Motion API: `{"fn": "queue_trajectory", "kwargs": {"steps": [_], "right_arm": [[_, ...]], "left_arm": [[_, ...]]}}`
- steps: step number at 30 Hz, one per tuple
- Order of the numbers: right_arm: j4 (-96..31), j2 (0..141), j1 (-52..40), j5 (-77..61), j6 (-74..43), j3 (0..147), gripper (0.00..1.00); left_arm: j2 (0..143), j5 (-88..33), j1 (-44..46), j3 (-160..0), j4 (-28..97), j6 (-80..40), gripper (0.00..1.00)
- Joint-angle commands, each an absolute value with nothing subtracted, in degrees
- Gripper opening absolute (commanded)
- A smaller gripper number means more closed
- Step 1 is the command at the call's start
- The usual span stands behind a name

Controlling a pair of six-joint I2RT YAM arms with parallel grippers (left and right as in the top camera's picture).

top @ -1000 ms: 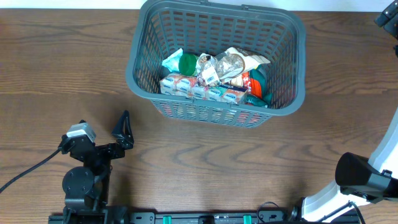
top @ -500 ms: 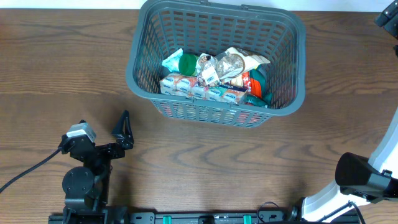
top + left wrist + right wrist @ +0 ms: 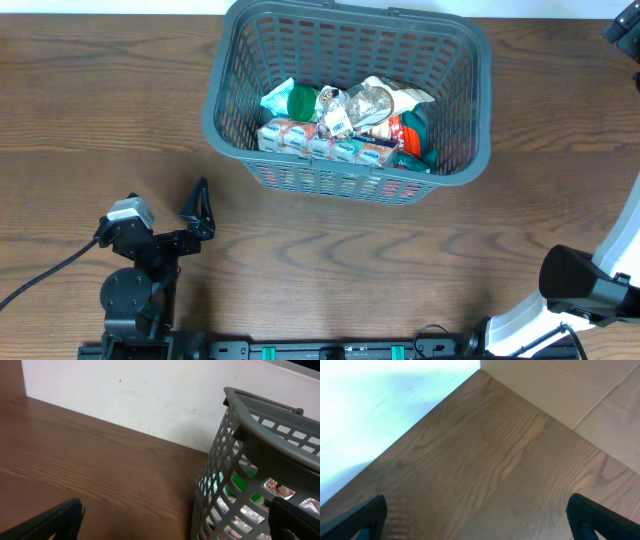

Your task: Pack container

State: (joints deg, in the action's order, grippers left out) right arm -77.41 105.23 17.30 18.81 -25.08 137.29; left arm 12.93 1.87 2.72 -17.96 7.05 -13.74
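The container, a large dark grey lattice basket, stands at the back middle of the wooden table. Inside it lie several snack packets, piled toward the near wall. My left gripper sits near the front left, well short of the basket. In the left wrist view the left gripper is open with bare wood and the basket's side showing between its fingertips, and the container rises at the right. In the right wrist view my right gripper is open over bare wood, nothing between its fingers.
The right arm is folded at the front right corner. A dark object pokes in at the back right edge. A white wall borders the table's far side.
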Motion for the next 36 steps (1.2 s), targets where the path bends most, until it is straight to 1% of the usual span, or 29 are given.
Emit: {"fn": "queue_trajectory", "kwargs": {"steps": [1,26,29,33,36], "right_arm": [[-77.6,105.1,17.6,19.0,-25.7,138.0,0.99],[-77.6,105.1,17.5,19.0,-25.7,137.9,0.99],[-77.6,105.1,17.3,21.0,-25.7,137.9,0.99],[-77.6,105.1,15.3,21.1,-25.7,137.8,0.99],[-77.0,105.1,11.4,22.9,-25.6,136.3,0.99]], "left_arm": [[12.2,1.9,2.5,-17.9,6.7,-14.3,0.99],[12.2,1.9,2.5,-17.9,6.7,-14.3,0.99],[12.2,1.9,2.5,-17.9,6.7,-14.3,0.99],[12.2,1.9,2.5,-17.9,6.7,-14.3,0.99],[12.2,1.9,2.5,-17.9,6.7,-14.3,0.99]]}}
